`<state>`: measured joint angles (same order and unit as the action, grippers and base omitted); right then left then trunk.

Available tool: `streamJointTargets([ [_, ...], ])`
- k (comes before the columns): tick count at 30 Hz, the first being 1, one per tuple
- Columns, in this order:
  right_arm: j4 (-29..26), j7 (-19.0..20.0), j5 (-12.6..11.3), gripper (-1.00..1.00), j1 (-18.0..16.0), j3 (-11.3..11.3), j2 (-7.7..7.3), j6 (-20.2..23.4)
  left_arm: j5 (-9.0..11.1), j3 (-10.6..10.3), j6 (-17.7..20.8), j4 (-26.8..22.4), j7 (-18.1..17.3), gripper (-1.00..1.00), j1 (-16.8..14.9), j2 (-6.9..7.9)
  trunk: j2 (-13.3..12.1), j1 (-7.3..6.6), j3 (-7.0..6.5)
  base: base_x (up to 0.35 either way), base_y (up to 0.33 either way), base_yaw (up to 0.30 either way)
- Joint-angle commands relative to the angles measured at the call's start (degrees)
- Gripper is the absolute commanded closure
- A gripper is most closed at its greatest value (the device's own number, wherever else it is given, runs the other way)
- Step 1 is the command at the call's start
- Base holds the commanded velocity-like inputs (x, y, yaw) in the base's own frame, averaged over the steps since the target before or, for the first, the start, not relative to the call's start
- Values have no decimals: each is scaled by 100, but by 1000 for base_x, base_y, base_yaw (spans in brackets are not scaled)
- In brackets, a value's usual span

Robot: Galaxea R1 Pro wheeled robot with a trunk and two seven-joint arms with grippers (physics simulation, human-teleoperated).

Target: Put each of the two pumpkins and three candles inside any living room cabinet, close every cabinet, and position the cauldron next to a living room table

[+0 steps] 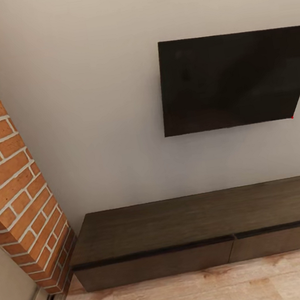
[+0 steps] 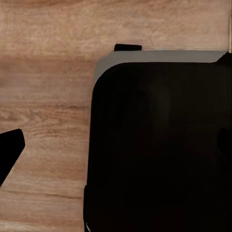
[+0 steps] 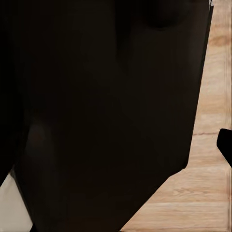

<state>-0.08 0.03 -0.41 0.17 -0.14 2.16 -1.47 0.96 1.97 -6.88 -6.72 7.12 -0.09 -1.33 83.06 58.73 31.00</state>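
The low, long dark-brown cabinet (image 1: 178, 222) stands against the grey wall in the head view. Its flat top is bare and its two drawer fronts (image 1: 155, 265) sit flush and closed. In the left wrist view my left gripper (image 2: 116, 147) hangs over the wooden floor. One black fingertip (image 2: 10, 149) shows far out at the picture's edge, and nothing is between the fingers. My right gripper (image 3: 116, 145) likewise shows one fingertip (image 3: 225, 143) at the far edge. The pumpkins, candles, cauldron and table are out of view.
A dark TV screen (image 1: 233, 80) hangs on the wall above the cabinet. A red brick column (image 1: 17, 186) juts out at the left, close to the cabinet's end. Light wooden floor (image 1: 211, 288) runs in front. My own black base (image 2: 159, 145) sits below both wrists.
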Motion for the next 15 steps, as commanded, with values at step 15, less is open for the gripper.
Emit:
streamJointTargets([
  [15, -18, -3, -3, -100, 0, -8, -88, -269, 154, 52, 4216, -4103, -64, -100, 0, -28, 2, 0, 4, 0, 0, 0],
])
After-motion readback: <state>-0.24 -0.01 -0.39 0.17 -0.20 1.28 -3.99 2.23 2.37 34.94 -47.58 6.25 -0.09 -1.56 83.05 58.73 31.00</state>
